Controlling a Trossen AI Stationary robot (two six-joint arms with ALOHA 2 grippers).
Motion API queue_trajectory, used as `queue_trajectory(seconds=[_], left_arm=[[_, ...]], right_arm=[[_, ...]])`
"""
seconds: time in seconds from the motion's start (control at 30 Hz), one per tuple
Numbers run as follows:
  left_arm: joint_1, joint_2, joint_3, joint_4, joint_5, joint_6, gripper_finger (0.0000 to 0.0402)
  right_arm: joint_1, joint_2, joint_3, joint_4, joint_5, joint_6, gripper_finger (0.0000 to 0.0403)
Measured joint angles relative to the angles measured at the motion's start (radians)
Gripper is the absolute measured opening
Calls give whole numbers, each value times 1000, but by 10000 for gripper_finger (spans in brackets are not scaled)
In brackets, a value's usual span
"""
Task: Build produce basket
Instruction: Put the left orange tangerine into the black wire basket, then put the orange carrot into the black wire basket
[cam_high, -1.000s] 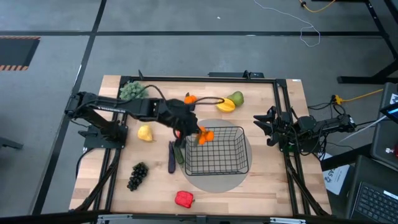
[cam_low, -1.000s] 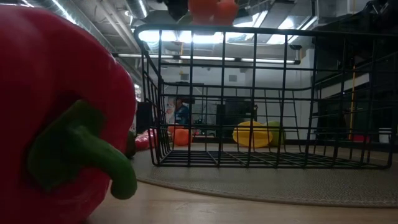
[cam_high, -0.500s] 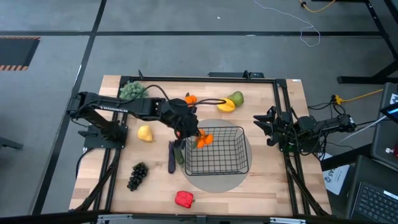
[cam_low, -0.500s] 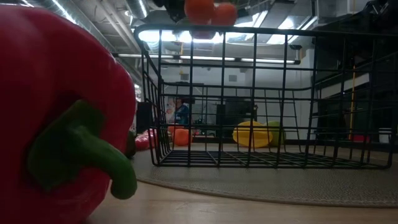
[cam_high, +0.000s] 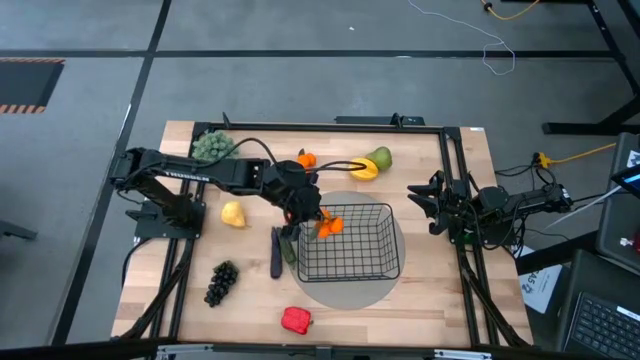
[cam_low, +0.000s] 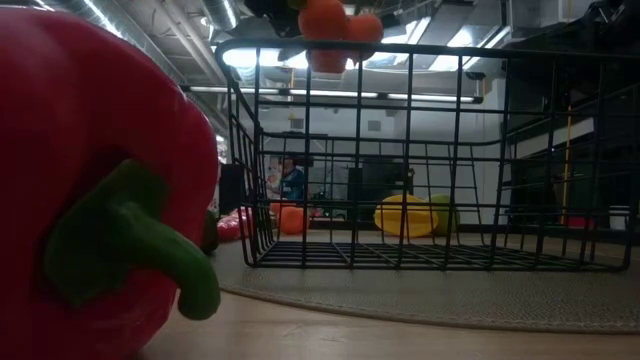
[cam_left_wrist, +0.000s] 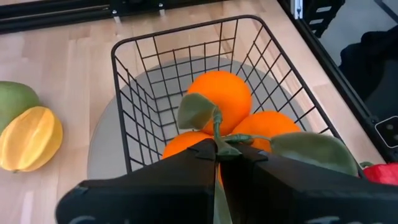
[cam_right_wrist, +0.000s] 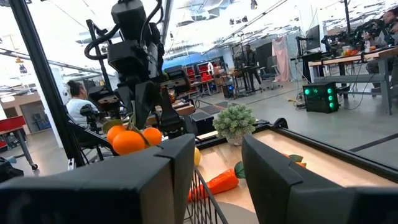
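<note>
Above the basket's (cam_high: 350, 245) left rim near the counter's middle, the left fingers (cam_high: 308, 213) pinch the orange cluster (cam_high: 329, 224) by its leafy stem so it hangs clear to drop inside, while the right fingers (cam_high: 422, 203) wait spread at the counter's right edge

No text, label, brand, number or sign can be read in any of the views.
</note>
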Motion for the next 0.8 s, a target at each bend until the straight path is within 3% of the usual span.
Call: queue_trajectory(seconds=[0.17,0.5,0.8], left_arm=[[-1,17,-1,40,-7,-59,16],[-6,23,0,46,-63,-62,112],[9,-39,0,-14,-83,-56,122]], right_arm=[[0,0,0,0,0,1,131],[0,0,0,-8,0,1,131],[0,0,0,-7,0,0,131]])
